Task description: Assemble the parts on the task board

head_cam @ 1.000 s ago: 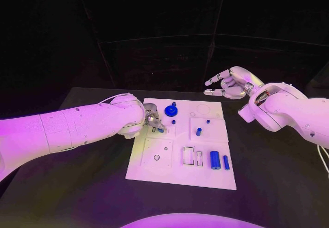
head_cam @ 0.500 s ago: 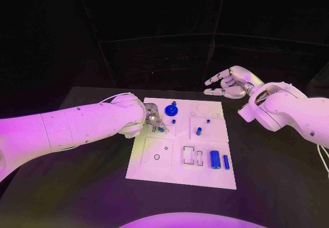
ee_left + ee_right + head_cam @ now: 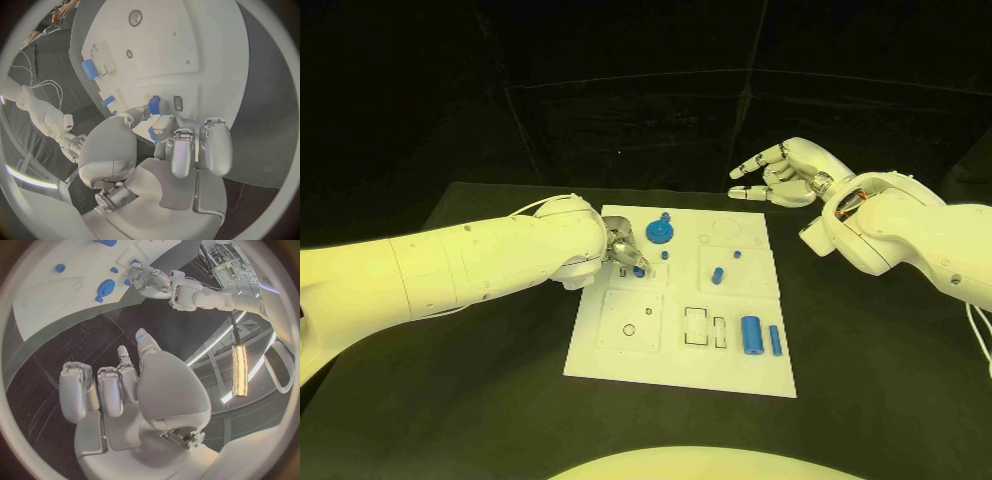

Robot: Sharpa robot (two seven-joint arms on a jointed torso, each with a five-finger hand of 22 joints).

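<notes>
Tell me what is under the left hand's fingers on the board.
The left hand holds a small blue part in its fingertips over the board, beside a small slot. The board right beneath the fingers is covered, so whether the part touches it cannot be seen.

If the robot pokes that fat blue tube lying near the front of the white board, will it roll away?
Probably yes. The fat blue tube looks round and lies on its side on the flat task board, so a sideways poke would likely roll it. It looks small, stiff and smooth, so probably light and maybe slippery to pinch.
</notes>
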